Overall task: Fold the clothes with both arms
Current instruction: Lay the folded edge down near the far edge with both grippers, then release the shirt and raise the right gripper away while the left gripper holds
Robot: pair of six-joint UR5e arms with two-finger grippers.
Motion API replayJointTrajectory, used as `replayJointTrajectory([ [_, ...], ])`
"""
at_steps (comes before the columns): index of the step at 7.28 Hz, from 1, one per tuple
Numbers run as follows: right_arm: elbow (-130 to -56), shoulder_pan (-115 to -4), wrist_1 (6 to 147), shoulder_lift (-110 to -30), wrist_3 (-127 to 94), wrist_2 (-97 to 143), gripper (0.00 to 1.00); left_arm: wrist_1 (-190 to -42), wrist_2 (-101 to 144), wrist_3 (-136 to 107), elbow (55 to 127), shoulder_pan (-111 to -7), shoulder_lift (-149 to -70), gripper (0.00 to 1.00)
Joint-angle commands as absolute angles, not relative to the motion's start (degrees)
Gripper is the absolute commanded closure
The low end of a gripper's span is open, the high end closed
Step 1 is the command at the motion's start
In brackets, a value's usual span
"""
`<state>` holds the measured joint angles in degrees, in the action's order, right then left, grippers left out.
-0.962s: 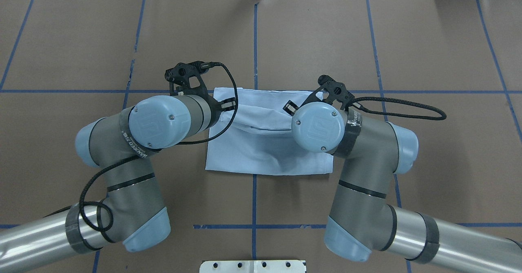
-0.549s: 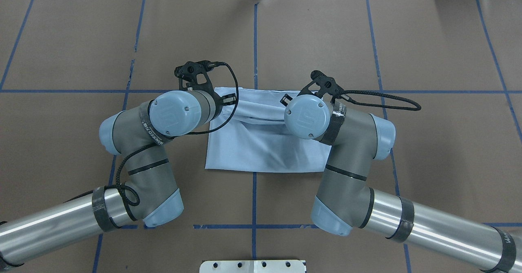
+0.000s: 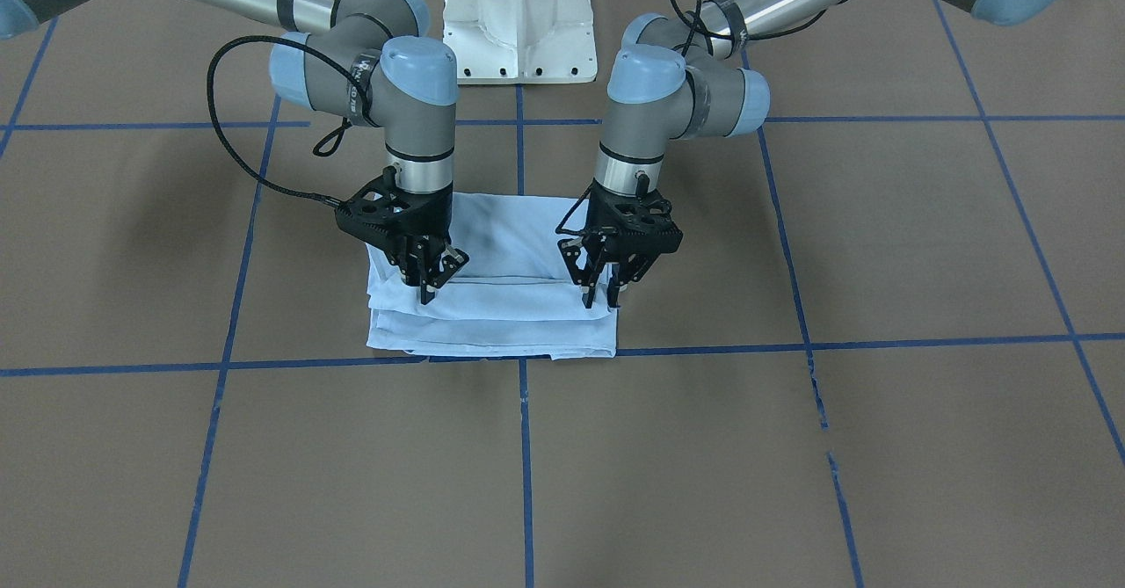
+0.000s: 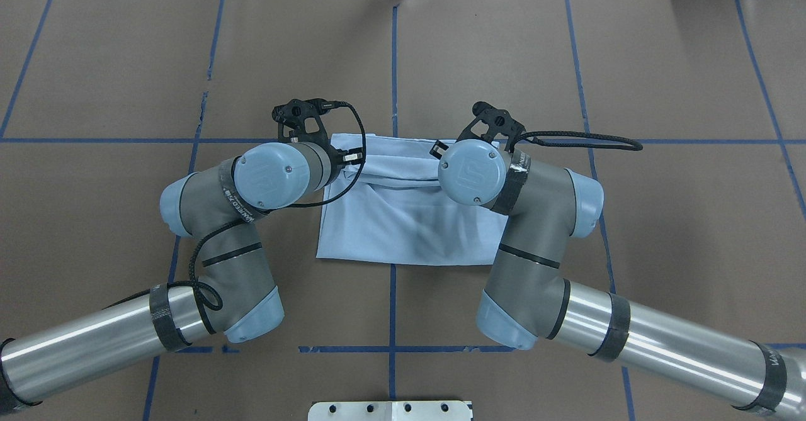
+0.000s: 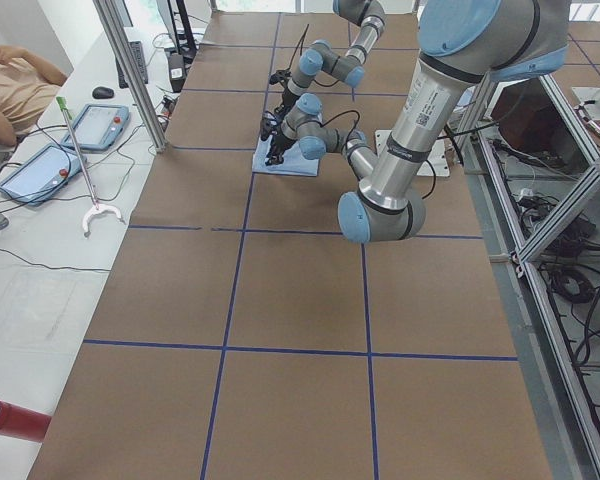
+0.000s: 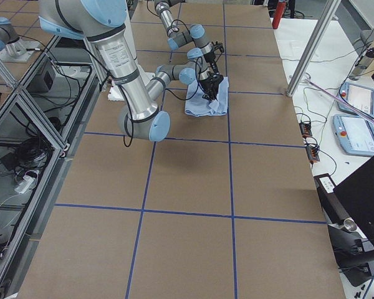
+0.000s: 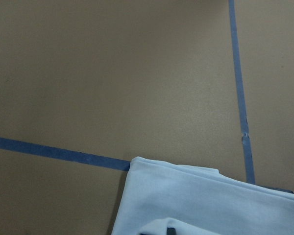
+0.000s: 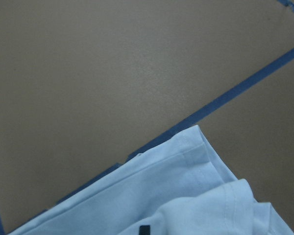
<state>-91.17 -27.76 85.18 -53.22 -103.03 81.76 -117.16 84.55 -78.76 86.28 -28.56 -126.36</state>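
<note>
Nearly done, the T-shirt (image 3: 492,324) lay as a layered rectangle on the worktop (image 3: 791,447), left hand (image 3: 600,298) and right hand (image 3: 432,282) each opening to release its top fold.

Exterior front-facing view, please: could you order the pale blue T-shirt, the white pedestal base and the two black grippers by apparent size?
1. Pale light-blue folded T-shirt.
2. White pedestal base, though the top edge cuts it off.
3. Black two-finger left gripper and right gripper: they look alike, so I would not rank one above the other.
</note>
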Motion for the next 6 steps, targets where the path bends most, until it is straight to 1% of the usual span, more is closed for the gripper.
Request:
replayJointTrajectory([
  [1,-92.8,-29.0,85.3,-51.5,-99.1,81.9,0.0,-117.1,90.9,-70.5,90.7,-30.7,-125.3,0.0],
  [2,-93.4,-28.7,85.3,-51.5,-95.2,81.5,0.0,-117.2,91.7,-70.1,92.4,-30.8,-123.7,0.0],
  [3,-93.5,-24.3,85.3,-52.5,-93.4,79.3,0.0,-117.2,91.8,-70.1,92.4,-30.8,-123.7,0.0],
  [4,-92.2,-21.1,85.5,-52.3,-91.8,73.4,0.0,-117.2,91.7,-70.1,92.4,-30.8,-123.7,0.0],
  [6,-90.9,-19.5,85.6,-52.3,-85.7,72.0,0.0,-118.1,91.7,-70.1,92.4,-30.8,-123.5,0.0],
])
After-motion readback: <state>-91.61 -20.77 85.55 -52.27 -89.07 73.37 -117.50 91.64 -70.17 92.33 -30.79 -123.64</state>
